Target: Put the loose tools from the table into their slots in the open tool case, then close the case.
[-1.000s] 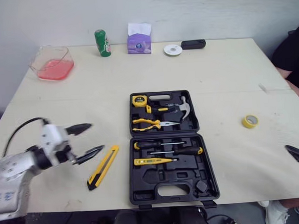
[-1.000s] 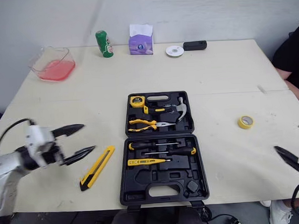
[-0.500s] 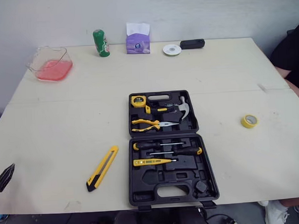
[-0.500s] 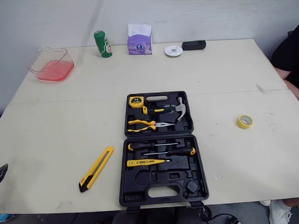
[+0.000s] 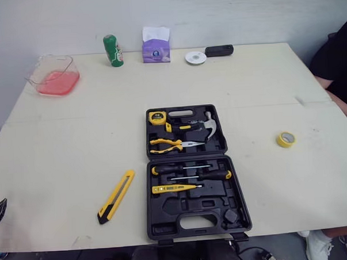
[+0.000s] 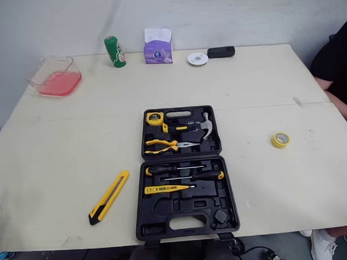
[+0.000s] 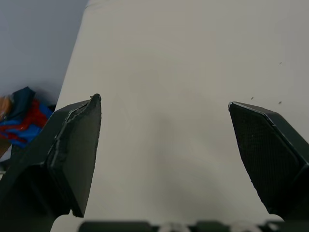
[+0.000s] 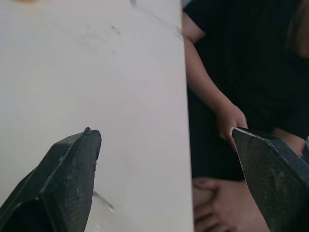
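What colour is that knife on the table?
The long utility knife is yellow and black; left eye view.

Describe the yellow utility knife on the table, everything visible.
The utility knife has a long, slim yellow body, seemingly plastic, with a black strip along it and a black near end. It lies flat and slantwise on the table, to the robot's left of the open tool case and apart from it. Only the table touches it.

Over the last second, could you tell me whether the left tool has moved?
Yes: the left tool has pulled back to the left, well away from the yellow utility knife it hovered beside.
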